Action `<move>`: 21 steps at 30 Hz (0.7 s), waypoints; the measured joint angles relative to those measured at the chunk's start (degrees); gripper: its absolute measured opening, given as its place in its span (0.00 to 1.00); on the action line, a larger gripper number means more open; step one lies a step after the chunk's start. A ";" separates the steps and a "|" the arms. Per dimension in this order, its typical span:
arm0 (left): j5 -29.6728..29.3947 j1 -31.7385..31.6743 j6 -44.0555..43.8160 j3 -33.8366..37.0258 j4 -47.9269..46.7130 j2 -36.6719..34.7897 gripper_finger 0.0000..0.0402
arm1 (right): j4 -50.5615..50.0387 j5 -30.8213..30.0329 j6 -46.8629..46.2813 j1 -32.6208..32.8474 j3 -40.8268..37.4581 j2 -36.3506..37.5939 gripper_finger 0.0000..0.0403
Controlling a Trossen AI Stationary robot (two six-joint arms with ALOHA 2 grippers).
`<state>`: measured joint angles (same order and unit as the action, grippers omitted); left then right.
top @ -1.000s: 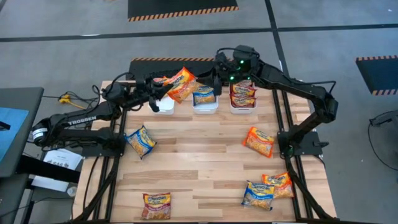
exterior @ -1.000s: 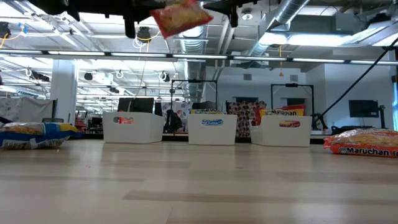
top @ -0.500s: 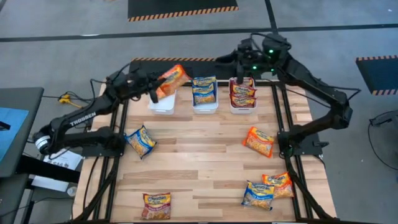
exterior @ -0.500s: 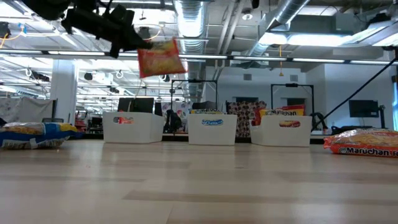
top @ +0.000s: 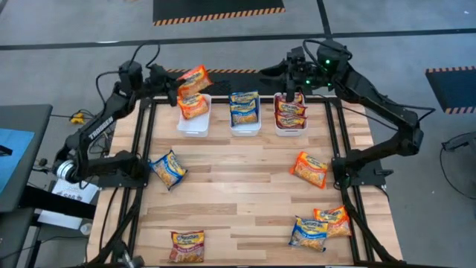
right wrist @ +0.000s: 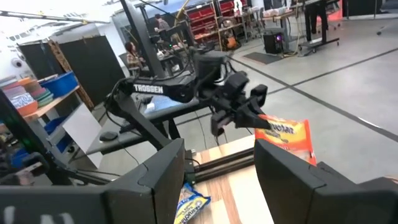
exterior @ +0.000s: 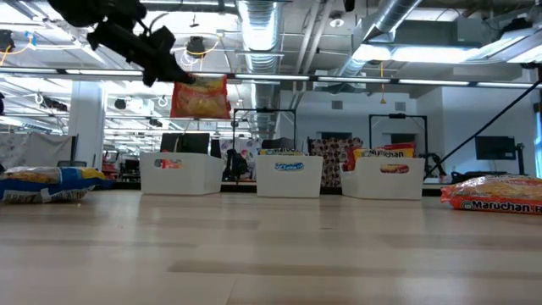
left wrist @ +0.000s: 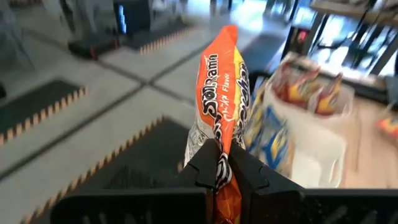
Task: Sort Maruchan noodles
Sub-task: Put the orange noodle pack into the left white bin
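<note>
- Maruchan noodles: an orange packet (top: pixel 193 79) hangs in the air above the far edge of the left white bin (top: pixel 194 124), pinched by the left gripper (top: pixel 175 87), whose fingers are clamped on its edge.
- Another orange packet (top: pixel 194 108) lies in that left bin.
- The middle bin (top: pixel 245 128) holds blue-and-yellow packets (top: pixel 244 109); the right bin (top: pixel 290 130) holds dark red packets (top: pixel 291 114).
- The right gripper (top: pixel 288 73) hovers over the far side of the right bin, its fingers spread apart and holding nothing.
- 5 loose packets lie on the wooden table (top: pixel 238 193): 1 blue at the left (top: pixel 168 169), 1 orange at the right (top: pixel 310 168), 1 at the near left (top: pixel 187 245), and 2 overlapping at the near right (top: pixel 318 227).
</note>
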<state>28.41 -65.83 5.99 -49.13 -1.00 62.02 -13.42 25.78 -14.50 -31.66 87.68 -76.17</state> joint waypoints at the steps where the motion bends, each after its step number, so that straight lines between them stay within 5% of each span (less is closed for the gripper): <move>1: -0.22 -0.50 0.70 -0.70 -1.60 1.27 0.00 | -0.39 0.00 -0.01 0.00 0.00 0.01 0.54; 12: -0.77 -3.35 6.11 -8.76 -21.10 11.27 0.00 | -1.48 -0.26 -0.04 0.00 0.00 0.00 0.54; 21: 0.65 -2.91 5.37 -9.70 -26.57 15.40 0.00 | -2.66 -0.31 -0.63 0.00 0.00 -0.01 0.54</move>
<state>29.06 -68.74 11.37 -58.83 -27.57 77.41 -16.08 25.47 -15.14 -31.66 87.68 -76.18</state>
